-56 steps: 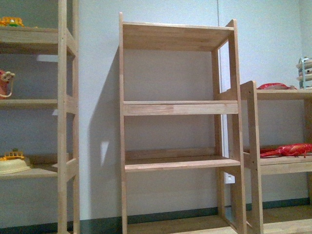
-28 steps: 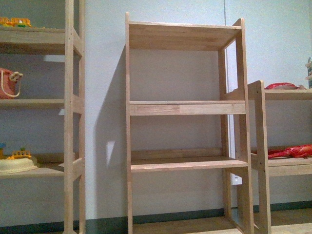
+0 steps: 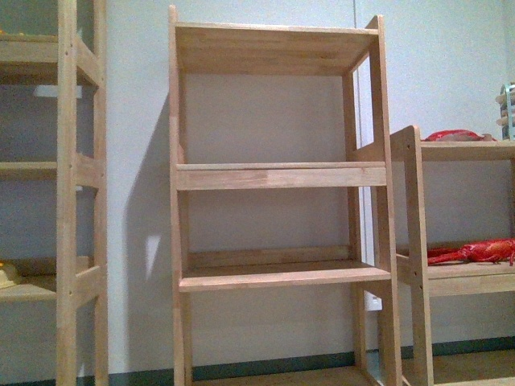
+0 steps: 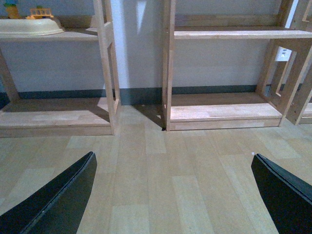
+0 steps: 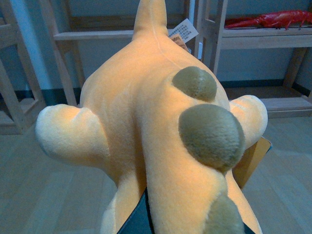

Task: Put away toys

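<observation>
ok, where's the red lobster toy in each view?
Front: red lobster toy on a shelf of the right rack, at the picture's right edge.
Left wrist: not in it.
Right wrist: top right corner, beyond the plush toy.
Shared landmark: the middle rack, in all three.

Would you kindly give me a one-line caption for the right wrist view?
Orange plush toy fills the view, with wooden shelves and a red lobster toy behind.
</observation>
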Robot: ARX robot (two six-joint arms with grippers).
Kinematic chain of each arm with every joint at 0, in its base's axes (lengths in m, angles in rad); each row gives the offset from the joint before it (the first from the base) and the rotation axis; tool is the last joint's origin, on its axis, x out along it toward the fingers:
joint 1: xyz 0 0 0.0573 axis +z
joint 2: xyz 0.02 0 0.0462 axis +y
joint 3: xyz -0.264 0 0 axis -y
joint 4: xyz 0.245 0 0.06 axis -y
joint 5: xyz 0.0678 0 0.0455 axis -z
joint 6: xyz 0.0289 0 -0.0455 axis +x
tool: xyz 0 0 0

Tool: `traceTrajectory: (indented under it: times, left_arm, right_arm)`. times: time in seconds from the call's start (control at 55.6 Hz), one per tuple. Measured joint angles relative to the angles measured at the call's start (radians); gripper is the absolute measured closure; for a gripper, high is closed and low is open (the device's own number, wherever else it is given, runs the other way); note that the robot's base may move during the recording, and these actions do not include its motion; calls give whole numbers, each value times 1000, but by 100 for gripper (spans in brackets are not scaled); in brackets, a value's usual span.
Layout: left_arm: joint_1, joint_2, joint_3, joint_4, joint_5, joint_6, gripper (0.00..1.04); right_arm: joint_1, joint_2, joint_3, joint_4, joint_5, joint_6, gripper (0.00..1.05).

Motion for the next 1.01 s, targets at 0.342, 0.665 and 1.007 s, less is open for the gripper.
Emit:
traceTrajectory:
  times: [0.342, 0.665, 1.007]
  left_arm:
    - [0, 0, 0, 0, 2, 0, 6]
    - [1, 0, 0, 0, 2, 0, 6]
    - [1, 0, 0, 0, 2, 0, 6]
  right_arm:
    - [0, 0, 0, 0, 1, 0, 98]
    - [0, 0, 0, 0, 6, 0, 98]
    - [0, 0, 0, 0, 4, 0, 98]
